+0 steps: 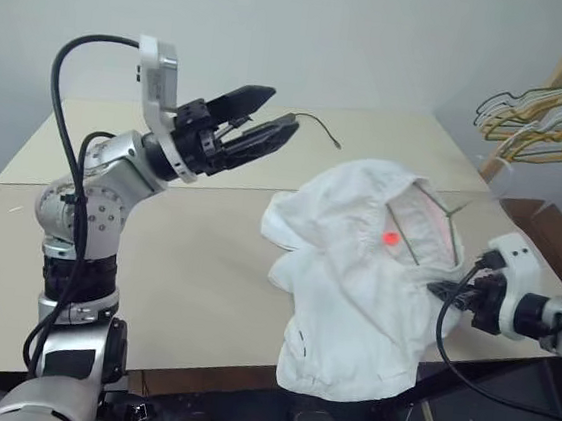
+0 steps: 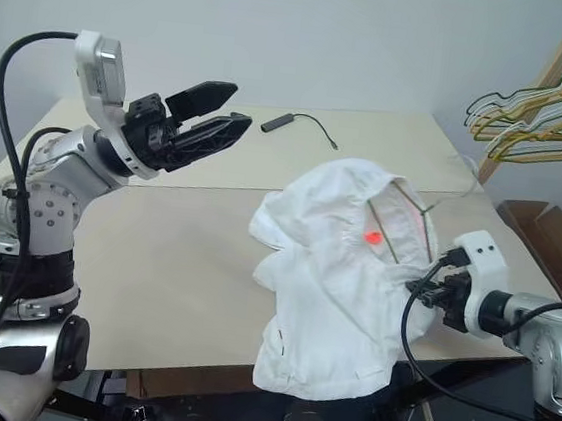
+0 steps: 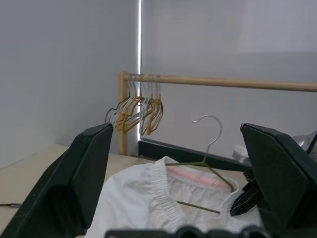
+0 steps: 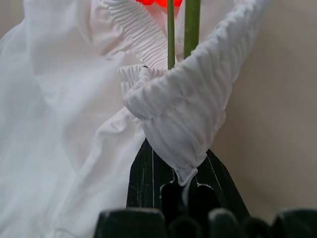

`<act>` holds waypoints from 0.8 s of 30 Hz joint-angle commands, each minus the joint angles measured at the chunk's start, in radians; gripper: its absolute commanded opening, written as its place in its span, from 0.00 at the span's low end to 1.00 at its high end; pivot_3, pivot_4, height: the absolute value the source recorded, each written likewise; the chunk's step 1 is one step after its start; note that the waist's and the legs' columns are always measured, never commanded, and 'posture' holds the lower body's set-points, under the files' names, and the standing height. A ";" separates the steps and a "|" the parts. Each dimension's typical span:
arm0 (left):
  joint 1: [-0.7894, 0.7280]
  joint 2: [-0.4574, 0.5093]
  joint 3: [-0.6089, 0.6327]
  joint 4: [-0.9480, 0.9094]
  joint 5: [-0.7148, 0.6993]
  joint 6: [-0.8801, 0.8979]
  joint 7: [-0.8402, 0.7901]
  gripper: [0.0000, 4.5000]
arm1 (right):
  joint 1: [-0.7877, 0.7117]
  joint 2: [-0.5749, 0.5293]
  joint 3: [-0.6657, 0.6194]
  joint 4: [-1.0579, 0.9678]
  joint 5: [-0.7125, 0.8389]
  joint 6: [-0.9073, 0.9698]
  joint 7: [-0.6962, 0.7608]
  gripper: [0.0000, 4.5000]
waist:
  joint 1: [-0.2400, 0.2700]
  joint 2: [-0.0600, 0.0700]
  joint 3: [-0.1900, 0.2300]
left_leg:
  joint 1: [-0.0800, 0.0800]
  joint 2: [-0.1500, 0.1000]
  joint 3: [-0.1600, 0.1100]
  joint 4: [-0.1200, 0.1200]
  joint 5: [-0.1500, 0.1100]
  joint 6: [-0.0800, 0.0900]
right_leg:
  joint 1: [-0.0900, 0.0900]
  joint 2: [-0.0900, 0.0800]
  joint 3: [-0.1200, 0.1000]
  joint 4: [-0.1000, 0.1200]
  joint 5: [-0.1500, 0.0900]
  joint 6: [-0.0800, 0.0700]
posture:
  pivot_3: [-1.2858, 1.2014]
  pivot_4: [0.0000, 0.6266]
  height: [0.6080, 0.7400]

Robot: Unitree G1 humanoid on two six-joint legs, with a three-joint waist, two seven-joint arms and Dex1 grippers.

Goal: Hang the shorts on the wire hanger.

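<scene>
White cloth shorts drape over the wire hanger at the worktop edge; right tool pinches waistband and wire, left tool spread above the shorts; slack cloth may slide off.

Most of the wire hanger is buried inside the shorts; just the hook and short runs of wire show at the waistband opening. Right gripper tips are tucked under the waistband fold, so exactly what they pinch (cloth, wire or both) can't be told. Bunch of hangers on the rail is cut off by the picture's right edge. Small dark object with a thin cord on the far table is too small to identify.
</scene>
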 commanded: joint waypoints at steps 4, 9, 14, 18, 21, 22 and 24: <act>-0.003 -0.057 -0.046 -0.130 -0.074 0.016 0.099 0.99 | -0.034 0.036 -0.210 -0.023 -0.039 0.147 -0.229 0.00 | -0.014 0.000 0.000 | 0.000 0.000 0.001 0.000 0.000 0.000 | 0.000 0.000 0.001 -0.001 0.000 0.000 | 0.41 0.11 1.00; -0.007 -0.086 -0.081 -0.119 -0.049 -0.008 0.142 0.99 | -0.069 0.024 -0.290 0.005 0.018 0.147 -0.359 0.00 | -0.043 0.000 0.000 | 0.000 0.000 0.003 -0.001 0.000 0.000 | 0.001 0.000 0.002 -0.004 0.000 0.000 | 0.40 0.13 1.00; -0.006 -0.092 -0.097 -0.116 -0.034 -0.037 0.141 0.99 | -0.268 -0.019 -0.366 0.158 0.055 0.147 -0.557 0.00 | -0.092 0.002 0.002 | 0.000 -0.001 0.007 -0.004 0.000 0.000 | 0.004 0.000 0.007 -0.007 0.000 0.001 | 0.40 0.13 1.00; 0.004 -0.088 -0.102 -0.121 -0.033 -0.050 0.140 0.99 | -0.445 -0.072 -0.378 0.327 0.076 0.147 -0.716 0.00 | -0.112 0.005 0.004 | 0.009 -0.001 0.007 -0.009 0.000 0.000 | 0.015 0.001 0.011 -0.016 0.000 0.001 | 0.40 0.13 1.00; 0.014 -0.081 -0.102 -0.126 -0.034 -0.059 0.141 0.99 | -0.583 -0.108 -0.391 0.466 0.096 0.147 -0.826 0.00 | -0.123 0.006 0.004 | 0.009 -0.001 0.009 -0.010 0.000 0.001 | 0.015 0.001 0.012 -0.018 0.000 0.002 | 0.41 0.12 1.00; 0.017 -0.079 -0.101 -0.128 -0.033 -0.061 0.142 0.99 | -0.637 -0.113 -0.407 0.521 0.102 0.147 -0.869 0.00 | -0.125 0.006 0.005 | 0.009 -0.001 0.009 -0.010 -0.001 0.001 | 0.015 0.001 0.013 -0.019 0.000 0.002 | 0.41 0.12 1.00; 0.022 -0.075 -0.101 -0.132 -0.035 -0.064 0.143 0.99 | -0.702 -0.125 -0.412 0.588 0.116 0.147 -0.934 0.00 | -0.130 0.006 0.005 | 0.009 -0.002 0.009 -0.011 -0.001 0.001 | 0.015 0.001 0.013 -0.020 0.000 0.002 | 0.41 0.12 1.00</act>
